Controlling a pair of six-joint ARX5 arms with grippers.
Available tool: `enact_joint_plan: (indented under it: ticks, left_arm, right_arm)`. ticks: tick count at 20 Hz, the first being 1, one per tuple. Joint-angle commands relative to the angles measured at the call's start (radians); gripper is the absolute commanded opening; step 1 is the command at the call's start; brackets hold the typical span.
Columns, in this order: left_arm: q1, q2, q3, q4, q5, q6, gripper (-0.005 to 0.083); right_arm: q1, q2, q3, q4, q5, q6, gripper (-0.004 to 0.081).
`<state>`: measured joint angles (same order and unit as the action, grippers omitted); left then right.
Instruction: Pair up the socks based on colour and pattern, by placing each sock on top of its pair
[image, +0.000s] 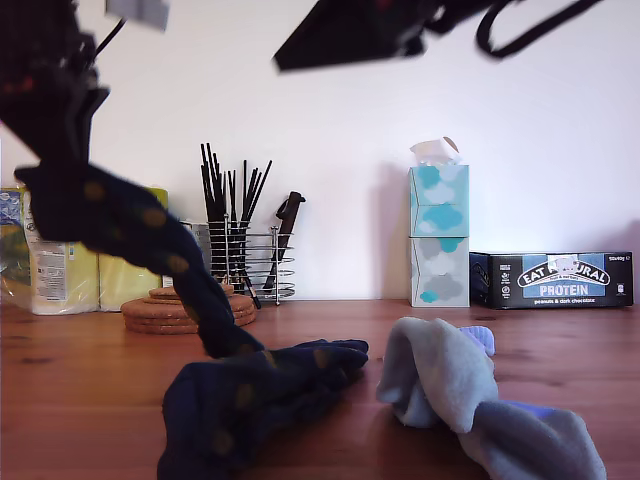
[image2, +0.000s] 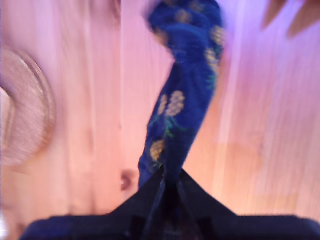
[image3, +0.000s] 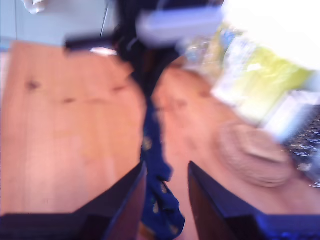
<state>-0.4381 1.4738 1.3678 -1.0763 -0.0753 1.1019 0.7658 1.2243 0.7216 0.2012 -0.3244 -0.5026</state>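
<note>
My first gripper (image2: 167, 182) is shut on a navy sock with dull yellow dots (image2: 177, 110). In the exterior view this gripper (image: 60, 170) is raised at the left, and the sock (image: 150, 235) hangs slanting down to the table. Its low end meets a second navy dotted sock (image: 250, 400) lying crumpled near the front. Two light blue socks (image: 450, 385) lie heaped at the exterior view's lower right. My second gripper (image3: 166, 175) is open and empty, high above the hanging sock (image3: 152, 145). That arm (image: 350, 35) shows blurred along the exterior view's top.
A stack of cork coasters (image: 185, 310) and a wire rack of black utensils (image: 240, 250) stand at the back. Two stacked tissue boxes (image: 438, 235) and a dark protein-bar box (image: 550, 280) line the back on the exterior view's right. Packets (image: 60, 260) stand at its left.
</note>
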Motion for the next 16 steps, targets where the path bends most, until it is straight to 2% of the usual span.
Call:
enact_joint_plan:
  ticks: [1, 5, 8, 10, 13, 16]
  left_arm:
    - [-0.034, -0.005, 0.023, -0.028, -0.035, -0.002, -0.0024]
    - [-0.137, -0.01, 0.09, -0.032, -0.074, -0.002, -0.0024]
    - [-0.201, -0.01, 0.141, -0.032, -0.093, -0.003, -0.0024]
    - [-0.222, -0.01, 0.183, -0.035, -0.094, -0.011, -0.0024]
    - [-0.239, -0.01, 0.269, -0.056, -0.09, -0.098, -0.0024]
    - [-0.246, -0.01, 0.34, -0.101, -0.086, -0.153, -0.0024]
  right_arm:
    - [0.0, 0.034, 0.072, 0.006, -0.017, 0.012, 0.03]
    - [0.001, 0.122, 0.212, -0.066, -0.048, 0.078, 0.0353]
    - [0.013, 0.174, 0.29, -0.156, -0.091, 0.124, 0.0354]
    - [0.016, 0.188, 0.301, -0.181, -0.097, 0.166, 0.036]
    - [0.024, 0.189, 0.301, -0.204, -0.095, 0.193, 0.0361]
    - [0.024, 0.19, 0.301, -0.201, -0.063, 0.21, 0.0371]
